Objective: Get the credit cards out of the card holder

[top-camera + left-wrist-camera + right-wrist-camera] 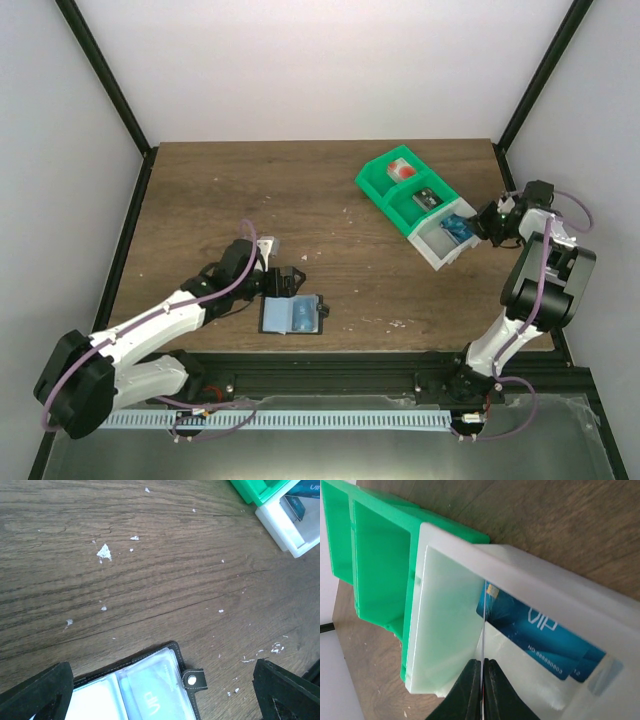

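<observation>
hanging spread wide over the card holder [291, 314], the left gripper [160, 692] holds nothing. the right gripper [483, 669] is pinched on a thin card [484, 615] held edge-on, above blue credit cards [540, 635] lying in the bin's [375, 555] white compartment.

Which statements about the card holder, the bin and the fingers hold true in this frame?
1. The card holder lies open on the table. True.
2. The left fingers clamp the card holder. False: they stand wide open, holding nothing.
3. Blue credit cards lie in the white compartment of the bin. True.
4. The right fingers are over a green compartment. False: they are at the white compartment, pinched on a thin card seen edge-on.
</observation>
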Action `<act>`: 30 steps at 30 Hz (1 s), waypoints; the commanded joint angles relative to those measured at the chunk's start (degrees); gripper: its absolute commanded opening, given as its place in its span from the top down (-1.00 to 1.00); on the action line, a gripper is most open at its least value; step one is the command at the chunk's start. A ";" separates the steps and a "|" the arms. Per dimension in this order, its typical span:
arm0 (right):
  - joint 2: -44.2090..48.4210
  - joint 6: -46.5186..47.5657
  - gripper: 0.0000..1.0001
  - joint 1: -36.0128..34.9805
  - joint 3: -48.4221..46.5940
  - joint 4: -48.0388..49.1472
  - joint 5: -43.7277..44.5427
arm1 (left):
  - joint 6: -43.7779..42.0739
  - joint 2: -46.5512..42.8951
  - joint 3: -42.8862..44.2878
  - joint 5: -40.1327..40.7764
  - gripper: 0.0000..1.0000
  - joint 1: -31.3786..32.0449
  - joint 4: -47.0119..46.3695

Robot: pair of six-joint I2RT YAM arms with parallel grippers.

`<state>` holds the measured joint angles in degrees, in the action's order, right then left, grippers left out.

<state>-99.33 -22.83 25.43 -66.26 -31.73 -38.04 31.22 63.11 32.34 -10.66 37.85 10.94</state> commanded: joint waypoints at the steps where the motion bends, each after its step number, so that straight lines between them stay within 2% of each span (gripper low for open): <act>1: -2.22 -0.07 0.90 0.41 -3.36 2.70 -1.67 | 1.99 0.92 -1.13 -0.69 -1.00 -0.39 -2.91; 9: -5.54 0.33 0.83 0.50 -5.44 2.89 1.58 | 3.49 1.98 -3.34 -1.25 -0.98 -0.39 -5.28; 16: -5.76 -1.91 0.79 0.45 -6.95 2.81 6.56 | 4.90 4.74 -2.03 0.22 -0.97 -0.33 -3.26; 23: -2.88 -3.60 0.76 0.44 -6.28 2.72 10.98 | 5.93 5.10 -2.40 0.76 -0.96 -0.33 -3.09; 30: 0.32 -5.24 0.59 0.42 -5.46 1.53 13.38 | 9.00 4.61 -2.56 4.39 -0.95 -0.40 -1.18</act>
<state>-102.54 -26.85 25.41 -71.16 -29.54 -27.81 37.58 68.12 29.50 -9.28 37.85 8.43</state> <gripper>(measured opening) 0.193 0.974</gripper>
